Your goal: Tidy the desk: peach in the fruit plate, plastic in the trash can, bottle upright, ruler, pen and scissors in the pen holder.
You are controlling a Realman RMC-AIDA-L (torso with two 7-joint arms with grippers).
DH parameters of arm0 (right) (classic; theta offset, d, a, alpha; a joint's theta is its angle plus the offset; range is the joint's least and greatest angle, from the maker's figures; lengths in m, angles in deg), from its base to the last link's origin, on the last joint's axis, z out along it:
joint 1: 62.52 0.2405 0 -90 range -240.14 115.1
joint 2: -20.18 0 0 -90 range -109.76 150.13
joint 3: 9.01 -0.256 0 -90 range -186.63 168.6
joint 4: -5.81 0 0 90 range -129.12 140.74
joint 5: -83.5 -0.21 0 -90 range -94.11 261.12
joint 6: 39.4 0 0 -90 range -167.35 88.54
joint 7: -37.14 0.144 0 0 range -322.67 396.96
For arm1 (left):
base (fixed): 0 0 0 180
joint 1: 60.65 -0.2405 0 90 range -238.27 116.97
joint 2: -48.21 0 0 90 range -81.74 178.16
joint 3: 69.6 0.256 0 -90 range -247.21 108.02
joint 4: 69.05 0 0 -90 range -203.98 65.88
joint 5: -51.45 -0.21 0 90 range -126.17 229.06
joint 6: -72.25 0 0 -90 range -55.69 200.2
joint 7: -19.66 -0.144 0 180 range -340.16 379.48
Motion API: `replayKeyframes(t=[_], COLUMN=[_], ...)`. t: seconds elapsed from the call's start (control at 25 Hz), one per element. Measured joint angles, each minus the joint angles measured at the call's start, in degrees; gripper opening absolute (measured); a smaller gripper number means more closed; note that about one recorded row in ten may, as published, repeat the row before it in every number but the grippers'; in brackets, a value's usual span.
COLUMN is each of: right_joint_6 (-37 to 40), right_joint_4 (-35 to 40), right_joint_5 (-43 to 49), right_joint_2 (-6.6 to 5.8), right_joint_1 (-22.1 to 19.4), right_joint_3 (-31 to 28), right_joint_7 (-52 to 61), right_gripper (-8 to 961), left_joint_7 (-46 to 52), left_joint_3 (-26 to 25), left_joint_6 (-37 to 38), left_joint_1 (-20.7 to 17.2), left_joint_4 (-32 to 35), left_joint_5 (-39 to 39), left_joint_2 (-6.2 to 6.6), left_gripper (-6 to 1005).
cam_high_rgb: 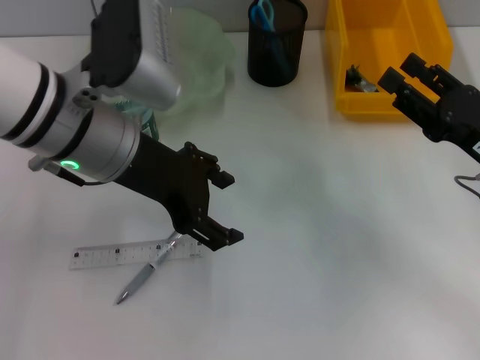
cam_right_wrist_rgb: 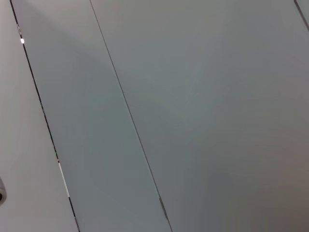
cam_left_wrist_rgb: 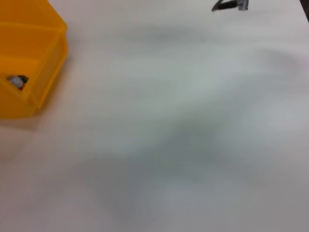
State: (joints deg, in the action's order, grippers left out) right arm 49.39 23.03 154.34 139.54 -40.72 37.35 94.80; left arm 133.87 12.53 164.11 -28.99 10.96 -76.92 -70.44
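Desk (cam_high_rgb: pixel 330 247) was white. Left gripper (cam_high_rgb: pixel 222 208) hovered low near the front-left part of it, jaws spread wide with nothing between them, the lower finger (cam_high_rgb: pixel 221 237) just over the right end of the ruler.

Ruler (cam_high_rgb: pixel 135 254) lay flat, clear plastic, roughly parallel to the front edge, toward the front-left corner. Pen (cam_high_rgb: pixel 146 275) lay diagonally across the ruler, touching it, upper end under the gripper finger, lower end pointing at the front edge.

Pen holder (cam_high_rgb: pixel 277 45) was black mesh, upright at the back edge near the middle. Scissors (cam_high_rgb: pixel 264 16) with blue handles stood inside it, handles up.

Trash can (cam_high_rgb: pixel 386 56), a yellow bin, sat at the back-right, just right of the pen holder but apart from it. Small grey scrap (cam_high_rgb: pixel 361 81) lay inside at its front wall; can't tell what it was. Left wrist view showed the same bin (cam_left_wrist_rgb: pixel 29 67) with that scrap (cam_left_wrist_rgb: pixel 17 81) in it, plus mostly bare desk.

Fruit plate (cam_high_rgb: pixel 196 64), pale green and translucent, sat at the back-left, partly hidden by the left arm. Peach and bottle weren't visible.

Right gripper (cam_high_rgb: pixel 412 73) was held up at the right edge, over the trash can's front-right corner, fingers parted a little, holding nothing. Right wrist view showed only grey panels.
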Motion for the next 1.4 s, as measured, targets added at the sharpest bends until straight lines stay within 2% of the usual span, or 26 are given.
replayKeyframes(t=[0.16,0.36,0.6,0.76,0.96,1.4], right_joint_6=[-0.35,-1.38,-1.94,-1.97,-1.97,-1.96], right_joint_4=[-0.07,-0.18,-0.18,-0.32,-0.61,-1.22], right_joint_5=[0.00,0.00,0.00,-0.01,-0.03,-0.10], right_joint_2=[0.00,0.00,0.08,0.09,0.08,0.12], right_joint_1=[0.70,1.57,2.26,2.59,3.03,3.16], right_joint_3=[-0.18,-0.24,-0.22,-0.64,-0.72,-0.75], right_joint_7=[-0.06,-0.08,-0.09,-0.09,-0.09,-0.09], right_gripper=[642,642,642,642,642,643], left_joint_7=[4.20,8.16,11.54,19.61,21.16,22.78], left_joint_3=[3.32,6.16,6.43,7.20,8.22,13.00], left_joint_6=[0.38,2.26,3.20,3.59,6.77,5.31], left_joint_1=[2.02,4.67,5.55,7.89,9.46,9.21], left_joint_4=[0.41,-0.64,-0.72,-0.46,-0.70,-0.88], left_joint_5=[-5.85,-9.24,-9.35,-12.37,-15.10,-16.31], left_joint_2=[0.00,-0.13,-0.24,-0.42,-0.45,-0.53], left_gripper=[825,770,722,715,709,716])
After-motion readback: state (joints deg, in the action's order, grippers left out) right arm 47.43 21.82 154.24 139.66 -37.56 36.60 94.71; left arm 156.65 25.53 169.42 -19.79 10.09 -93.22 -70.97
